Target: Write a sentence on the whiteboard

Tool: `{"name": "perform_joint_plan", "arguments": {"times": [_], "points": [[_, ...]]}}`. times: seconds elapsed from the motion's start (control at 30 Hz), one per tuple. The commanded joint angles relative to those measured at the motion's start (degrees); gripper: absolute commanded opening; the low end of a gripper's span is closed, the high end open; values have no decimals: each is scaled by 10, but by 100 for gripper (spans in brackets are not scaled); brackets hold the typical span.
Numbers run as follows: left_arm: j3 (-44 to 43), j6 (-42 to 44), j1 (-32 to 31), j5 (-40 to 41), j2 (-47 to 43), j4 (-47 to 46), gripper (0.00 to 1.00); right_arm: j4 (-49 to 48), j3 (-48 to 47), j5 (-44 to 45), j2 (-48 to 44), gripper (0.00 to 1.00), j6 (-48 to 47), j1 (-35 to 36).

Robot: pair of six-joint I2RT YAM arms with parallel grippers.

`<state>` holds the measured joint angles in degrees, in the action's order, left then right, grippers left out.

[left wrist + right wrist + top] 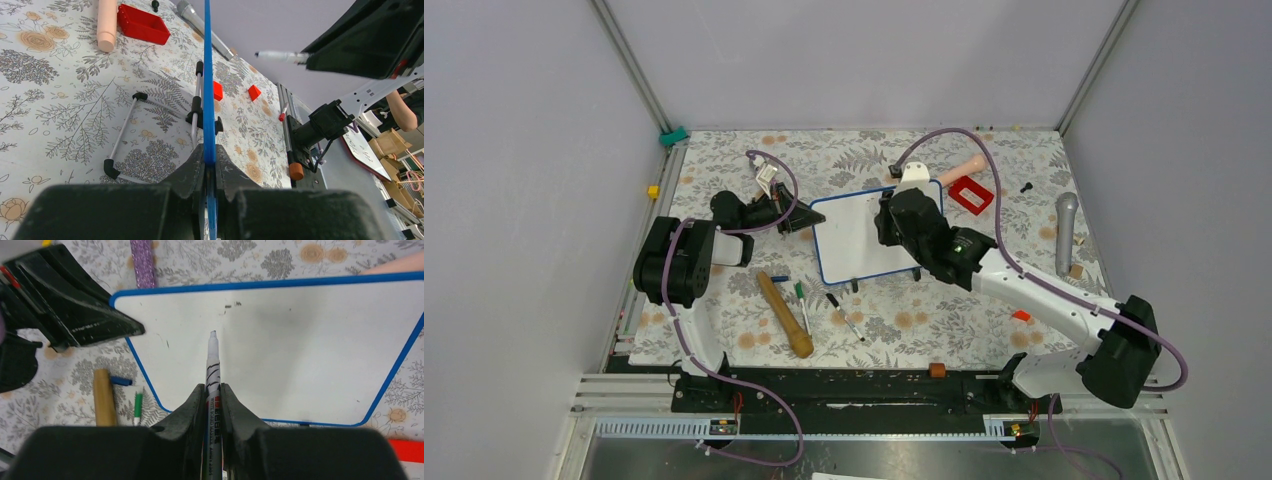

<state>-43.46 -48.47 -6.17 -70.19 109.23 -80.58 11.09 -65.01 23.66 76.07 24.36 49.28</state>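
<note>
The whiteboard (pixel 854 242), white with a thin blue frame, stands propped up in the middle of the table. My left gripper (pixel 807 219) is shut on its left edge. In the left wrist view the blue frame (pixel 208 90) runs edge-on between the left gripper (pixel 209 156) fingers. My right gripper (pixel 894 226) hovers over the board, shut on a white marker (pixel 212 367). The marker tip points at the board's upper left part and stands a little off the surface. No sentence shows on the whiteboard (pixel 305 350), only a few small dark specks (pixel 233 305).
A wooden stick (pixel 785 314), a green pen (pixel 801 300) and a black pen (pixel 845 315) lie in front of the board. A red box (pixel 970 194), a peach cylinder (pixel 965 167) and a grey microphone (pixel 1066 230) lie to the right. The board's wire stand (pixel 150 112) rests behind it.
</note>
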Motion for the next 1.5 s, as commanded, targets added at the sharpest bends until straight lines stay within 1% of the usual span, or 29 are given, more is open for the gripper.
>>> {"name": "perform_joint_plan", "arguments": {"times": [0.0,0.2,0.33,0.47,0.57,0.63,0.7,0.77,0.87,1.03,1.27,1.33,1.47], "points": [[5,46,-5,-26,-13,-38,0,-55,22,21,1,0,-1,21],[9,50,-5,-22,-11,-38,0,-55,20,67,42,0,-16,54],[11,54,-5,-21,-10,-37,0,-78,35,80,38,0,-31,68],[12,55,-5,-21,-8,-37,0,-81,28,75,37,0,-44,68],[11,56,-5,-22,-8,-38,0,-81,24,88,28,0,-58,68],[11,56,-5,-22,-6,-38,0,-103,38,102,13,0,-66,68],[10,57,-5,-21,-4,-38,0,-144,53,106,4,0,-84,68],[10,58,-4,-22,-2,-38,0,-155,45,109,8,0,-108,68],[9,59,-5,-23,-1,-38,0,-148,12,128,32,0,-127,68],[7,59,-5,-26,2,-38,0,-124,-18,134,72,0,-124,68],[7,59,-5,-25,1,-38,0,-136,11,145,50,0,-107,68],[7,59,-5,-24,1,-38,0,-108,3,145,50,0,-95,67],[8,59,-5,-22,0,-38,0,-10,-51,111,62,0,-79,64]]}}
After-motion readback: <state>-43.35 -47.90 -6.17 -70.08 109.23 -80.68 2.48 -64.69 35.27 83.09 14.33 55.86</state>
